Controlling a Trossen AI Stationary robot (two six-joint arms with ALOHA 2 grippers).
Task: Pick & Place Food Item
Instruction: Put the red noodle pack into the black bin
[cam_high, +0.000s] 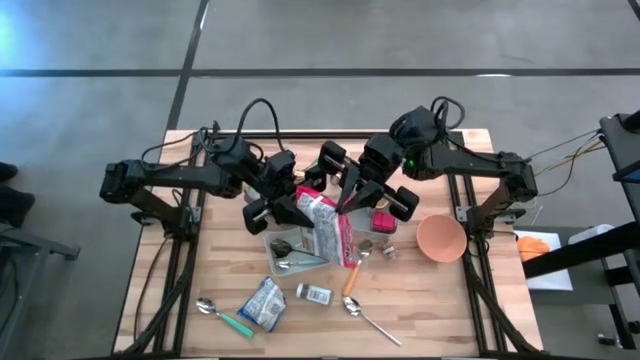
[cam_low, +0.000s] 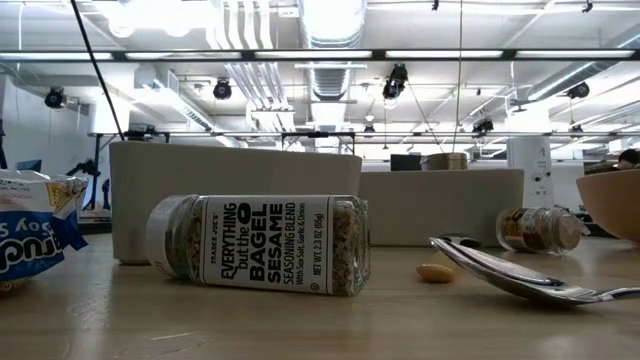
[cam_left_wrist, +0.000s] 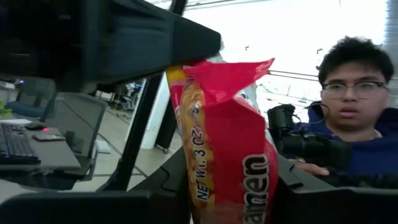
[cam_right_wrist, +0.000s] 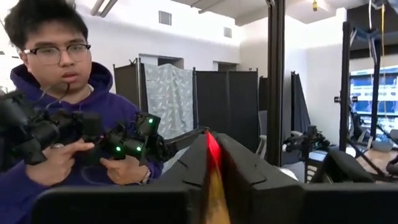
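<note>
- In the high view the ramen pack (cam_high: 322, 222) sits at the centre of the frame, held up over the counter (cam_high: 430, 310) between the two arms, its long axis running from upper left to lower right.
- The left claw (cam_high: 283, 205) is clenched on the pack's left edge; the left wrist view shows the red pack (cam_left_wrist: 227, 149) pinched upright between its fingers.
- The right claw (cam_high: 348, 200) is clenched on the pack's upper right edge; in the right wrist view a thin red-and-orange strip (cam_right_wrist: 213, 171) is squeezed between its shut fingers (cam_right_wrist: 186, 165).
- Both claws touch the pack, so neither is nearer. My judgement is that the coming move turns on the two pulling apart across the pack's short axis, or on one letting go so the other can carry it to the bowl (cam_high: 441, 238) at centre right.
- Writing: the pack reads "NET WT. 3 OZ" and part of "ramen". In the low view a jar (cam_low: 258, 244) lying on its side at centre left reads "TRADER JOE'S EVERYTHING but the BAGEL SESAME SEASONING BLEND, NET WT. 2.3 OZ (65g)".
- A blue-and-white bag (cam_low: 35, 225) at the left edge shows lettering too cropped to read.
</note>
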